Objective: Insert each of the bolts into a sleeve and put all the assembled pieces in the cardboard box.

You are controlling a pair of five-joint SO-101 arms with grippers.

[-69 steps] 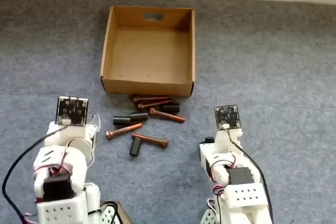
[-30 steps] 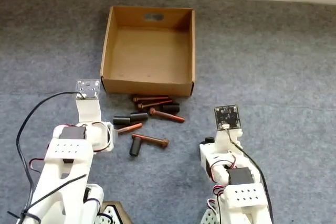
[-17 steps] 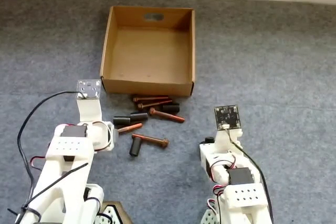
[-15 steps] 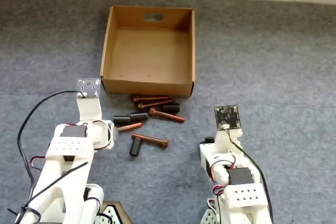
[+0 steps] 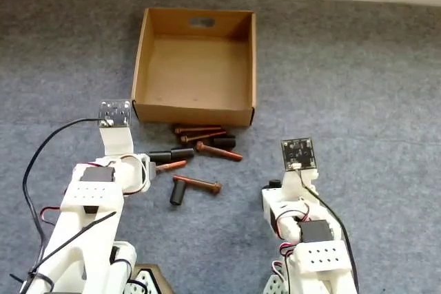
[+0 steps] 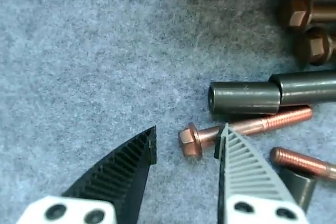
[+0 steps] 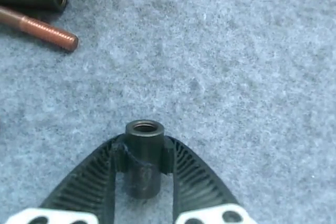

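Clamping a sleeve [image 7: 142, 169] — the right pincer [image 7: 143, 148].

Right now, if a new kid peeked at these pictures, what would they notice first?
Probably the open cardboard box on the grey carpet, with a jumble of copper bolts and black sleeves lying just in front of it. Next, the right arm's fingers are shut on a black sleeve, while the left arm's fingers stand open around the head of one copper bolt at the jumble's edge.
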